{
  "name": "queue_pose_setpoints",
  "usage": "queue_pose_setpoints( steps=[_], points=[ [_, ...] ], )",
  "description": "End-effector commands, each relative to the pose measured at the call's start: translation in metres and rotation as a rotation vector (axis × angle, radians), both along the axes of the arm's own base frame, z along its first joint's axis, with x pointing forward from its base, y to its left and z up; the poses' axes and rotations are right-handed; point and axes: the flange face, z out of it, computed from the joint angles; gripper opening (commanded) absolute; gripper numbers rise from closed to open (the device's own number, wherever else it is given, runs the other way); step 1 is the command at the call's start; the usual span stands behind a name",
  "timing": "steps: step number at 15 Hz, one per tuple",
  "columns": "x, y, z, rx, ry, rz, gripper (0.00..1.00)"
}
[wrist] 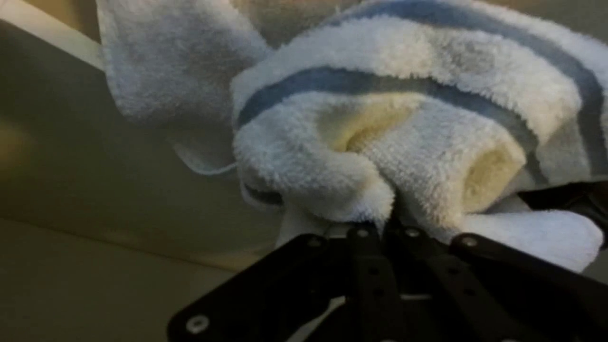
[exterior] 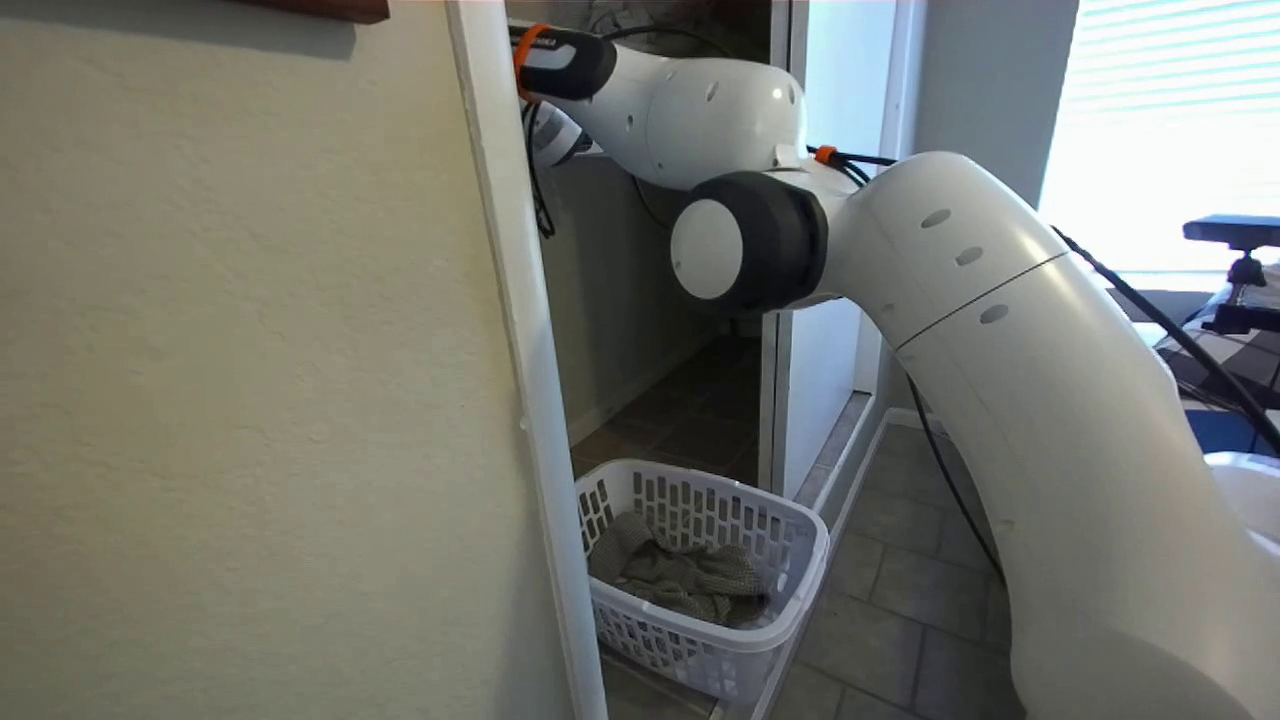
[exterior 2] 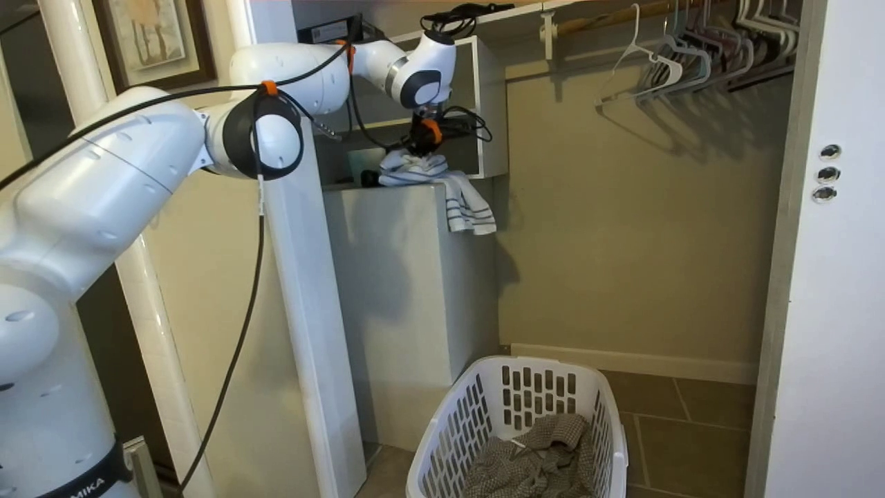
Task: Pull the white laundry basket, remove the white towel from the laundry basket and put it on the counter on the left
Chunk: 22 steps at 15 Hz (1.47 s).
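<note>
The white towel (exterior 2: 470, 200), with grey-blue stripes, lies bunched on top of the counter (exterior 2: 394, 270), and one end drapes over the counter's edge. My gripper (exterior 2: 423, 150) is at the bunched part, pointing down. In the wrist view the gripper (wrist: 385, 232) is shut on a pinched fold of the towel (wrist: 408, 52); the fingertips are buried in the cloth. The white laundry basket (exterior 2: 615, 429) stands on the floor below, holding a grey-brown cloth (exterior 2: 539, 460). An exterior view also shows the basket (exterior: 680, 640), while the door frame hides the gripper and towel there.
A white door frame (exterior 2: 304, 263) stands close beside the arm. Behind the counter is a white shelf unit (exterior 2: 492, 111) with items on it. Hangers (exterior 2: 691, 62) hang from a rod at the right. A closet door (exterior 2: 823, 277) borders the opening. Cables loop along the arm.
</note>
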Motion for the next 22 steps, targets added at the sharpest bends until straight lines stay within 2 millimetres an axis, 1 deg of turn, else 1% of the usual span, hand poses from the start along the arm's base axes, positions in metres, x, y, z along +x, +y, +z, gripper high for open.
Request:
queue_pose_setpoints(
  steps=[1,2,3,4,5,6,7,8,9,11,13,14,15,18,22],
  points=[
    [-0.009,0.011,-0.006,-0.150,0.058,0.004,0.01],
    [-0.010,0.013,-0.005,-0.174,0.052,0.010,0.04],
    [-0.013,0.012,0.000,-0.201,0.044,0.030,0.31],
    [-0.016,0.012,0.007,-0.209,0.032,0.038,0.32],
    [-0.020,0.011,0.016,-0.211,0.031,0.045,0.36],
    [-0.025,0.009,0.023,-0.233,0.038,0.043,0.44],
    [-0.031,0.003,0.031,-0.274,0.050,0.035,0.50],
    [-0.036,-0.002,0.040,-0.296,0.056,0.023,0.58],
    [-0.040,-0.008,0.046,-0.320,0.064,0.008,0.65],
    [-0.051,-0.025,0.064,-0.358,0.089,-0.059,0.79],
    [-0.061,-0.040,0.081,-0.347,0.115,-0.128,0.93],
    [-0.068,-0.047,0.090,-0.347,0.136,-0.163,0.98],
    [-0.076,-0.055,0.099,-0.348,0.160,-0.195,1.00],
    [-0.103,-0.074,0.119,-0.379,0.262,-0.291,1.00],
    [-0.144,-0.097,0.146,-0.424,0.394,-0.453,1.00]
  ],
)
